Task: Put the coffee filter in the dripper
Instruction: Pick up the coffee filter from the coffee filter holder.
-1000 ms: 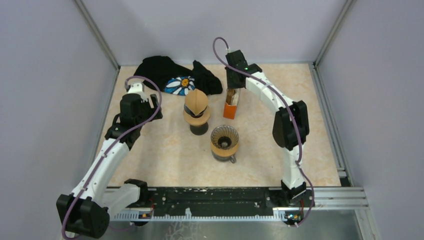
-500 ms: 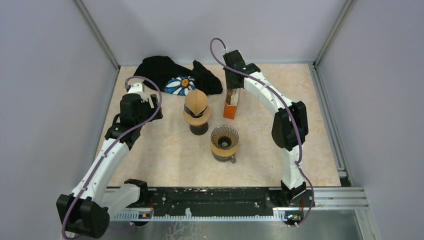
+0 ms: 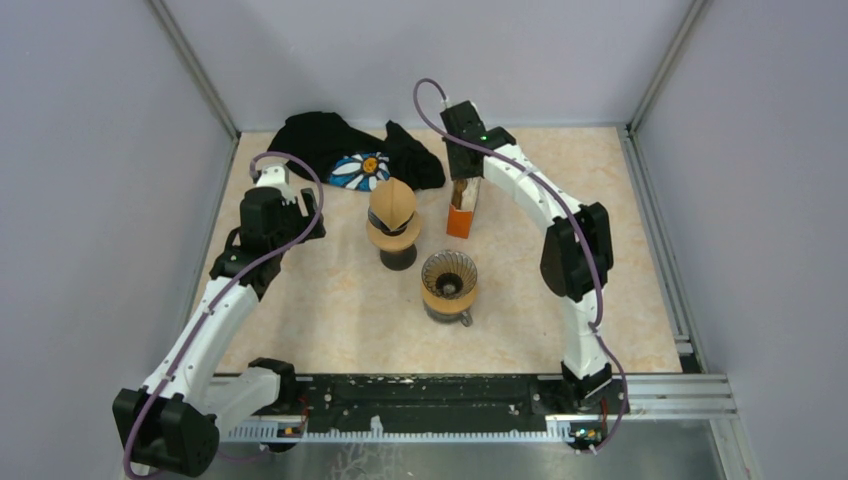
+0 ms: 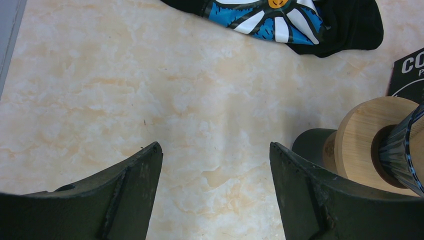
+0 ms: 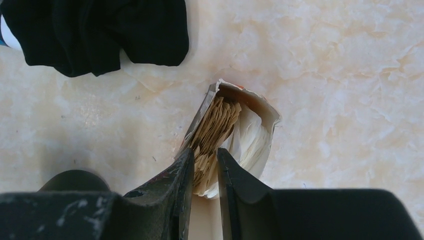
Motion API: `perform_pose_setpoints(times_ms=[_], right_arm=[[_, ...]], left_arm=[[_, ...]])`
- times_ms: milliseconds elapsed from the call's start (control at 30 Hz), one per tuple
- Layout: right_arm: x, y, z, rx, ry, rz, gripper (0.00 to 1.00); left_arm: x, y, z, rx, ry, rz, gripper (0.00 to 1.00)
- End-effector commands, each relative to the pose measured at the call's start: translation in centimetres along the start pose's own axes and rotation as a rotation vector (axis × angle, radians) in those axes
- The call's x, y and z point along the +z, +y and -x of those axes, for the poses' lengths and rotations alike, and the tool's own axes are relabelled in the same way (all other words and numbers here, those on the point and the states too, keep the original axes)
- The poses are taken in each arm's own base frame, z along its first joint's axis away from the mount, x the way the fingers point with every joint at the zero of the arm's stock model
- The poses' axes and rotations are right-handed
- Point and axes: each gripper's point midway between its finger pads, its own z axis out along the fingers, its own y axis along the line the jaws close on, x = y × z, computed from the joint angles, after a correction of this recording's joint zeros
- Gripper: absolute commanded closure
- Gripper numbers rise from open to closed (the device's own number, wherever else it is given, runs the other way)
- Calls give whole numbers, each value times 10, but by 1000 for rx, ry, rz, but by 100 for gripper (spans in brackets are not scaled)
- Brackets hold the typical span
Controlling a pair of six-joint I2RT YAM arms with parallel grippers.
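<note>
Claws differ: the right claw [image 5: 205, 172] is narrow, its tips still slightly apart at the brown filters [image 5: 214, 125] that stick out of the torn mouth of the pack [image 5: 255, 132] at the middle of its wrist view. The pack stands upper centre on the counter [image 3: 330, 310], just right of a black cloth [image 3: 320, 145]. The dripper [image 3: 449, 280] stands at centre frame, below the pack and apart from it. The left claw [image 4: 215, 195] gapes wide over bare counter at left.
</note>
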Motion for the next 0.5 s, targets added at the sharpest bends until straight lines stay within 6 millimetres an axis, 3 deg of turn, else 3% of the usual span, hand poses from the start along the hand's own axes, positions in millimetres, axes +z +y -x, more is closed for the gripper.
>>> perform_pose_setpoints(times_ms=[0, 467], right_arm=[[-6, 2, 19, -5, -53, -21, 76], [0, -7, 13, -7, -38, -82, 79]], left_arm=[[2, 0, 2, 11, -12, -8, 16], [2, 0, 2, 11, -13, -10, 16]])
